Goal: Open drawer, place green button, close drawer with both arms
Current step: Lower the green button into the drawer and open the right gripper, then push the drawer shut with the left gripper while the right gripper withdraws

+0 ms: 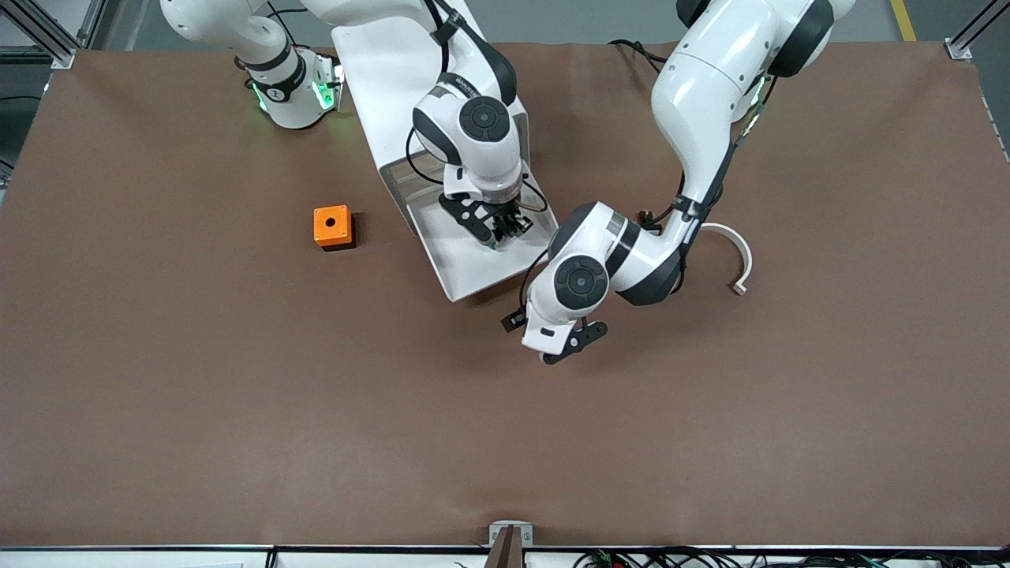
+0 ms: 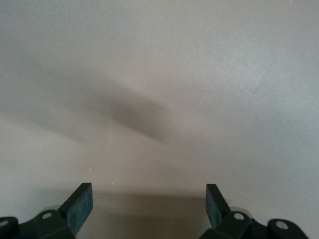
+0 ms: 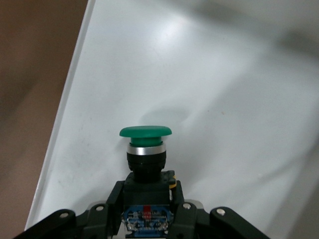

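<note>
Robotics lab bench. Two white Franka-type arms bolted along one edge of a brown-covered table (image 1: 237, 442), green status light on the right arm's base (image 1: 296, 91). Aluminium extrusion frame posts (image 1: 47, 35) at the table corners, cable bundles (image 1: 671, 558) along the front edge, grey painted floor with a yellow line (image 1: 903, 20).

White arms (image 1: 694, 95), black joints, green-lit bases (image 1: 296, 91).
</note>
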Controlling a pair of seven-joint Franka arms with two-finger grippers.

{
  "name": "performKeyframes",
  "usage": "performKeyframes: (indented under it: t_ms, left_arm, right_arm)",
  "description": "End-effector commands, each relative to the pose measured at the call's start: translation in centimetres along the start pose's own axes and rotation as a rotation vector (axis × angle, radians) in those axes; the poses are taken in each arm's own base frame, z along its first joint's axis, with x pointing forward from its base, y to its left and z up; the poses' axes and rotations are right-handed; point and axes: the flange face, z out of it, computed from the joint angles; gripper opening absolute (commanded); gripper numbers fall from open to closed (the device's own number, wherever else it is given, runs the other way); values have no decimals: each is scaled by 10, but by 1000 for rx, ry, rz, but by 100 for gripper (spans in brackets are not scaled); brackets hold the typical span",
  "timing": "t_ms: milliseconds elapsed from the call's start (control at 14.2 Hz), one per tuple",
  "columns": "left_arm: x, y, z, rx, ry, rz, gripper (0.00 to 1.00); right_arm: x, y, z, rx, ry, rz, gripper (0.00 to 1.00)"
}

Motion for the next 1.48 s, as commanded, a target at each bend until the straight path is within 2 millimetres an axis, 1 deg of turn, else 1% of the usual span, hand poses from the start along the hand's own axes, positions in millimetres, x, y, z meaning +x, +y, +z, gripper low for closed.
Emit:
performKeyframes:
  t_ms: [0, 70, 211, 281, 422, 492, 562, 633, 703, 773, 843, 914, 984, 1054, 1195, 1335, 1406]
  left_arm:
    - [-11, 1, -5, 11, 30, 4, 100]
    - [-12, 1, -3, 15, 29, 5, 100]
    - [-13, 2, -2, 15, 29, 8, 100]
    - [-13, 2, -4, 14, 30, 9, 100]
    - [-21, 5, 0, 18, 29, 20, 100]
    - [-21, 5, 0, 20, 29, 21, 100]
    - [-23, 5, 1, 21, 29, 22, 100]
    - [-27, 6, 4, 25, 27, 27, 100]
    - [-30, 7, 7, 29, 26, 31, 100]
    - [-30, 6, 7, 34, 32, 34, 100]
    - [-33, 7, 8, 39, 38, 44, 100]
    - [-41, 9, 13, 48, 37, 53, 100]
    - [-49, 11, 17, 54, 35, 58, 100]
    - [-52, 12, 18, 56, 34, 58, 100]
    - [-65, 14, 27, 70, 30, 74, 100]
    - [-76, 16, 32, 79, 28, 87, 100]
    - [-83, 17, 35, 86, 26, 97, 100]
  right_arm:
    - [-5, -3, -4, -2, 21, 53, 25]
    - [-6, -2, -3, -5, 21, 55, 99]
    - [-8, 0, -6, -25, 38, 30, 100]
    - [-7, -2, -14, -23, 64, -4, 100]
    - [-2, -3, -34, -84, 112, -114, 100]
    - [-1, -5, -46, -115, 112, -194, 100]
    - [5, -8, -63, -153, 110, -257, 100]
    - [21, -10, -77, -186, 104, -275, 100]
    - [42, -13, -100, -188, 92, -284, 100]
    - [53, -14, -117, -183, 84, -311, 100]
    - [73, -11, -135, -179, 75, -344, 100]
    - [93, -8, -152, -167, 70, -376, 100]
    - [114, -4, -165, -157, 64, -418, 100]
    - [135, 1, -177, -152, 59, -461, 100]
    - [176, 17, -203, -154, 44, -538, 100]
    - [226, 41, -232, -156, 25, -614, 100]
    - [251, 54, -242, -160, 11, -648, 100]
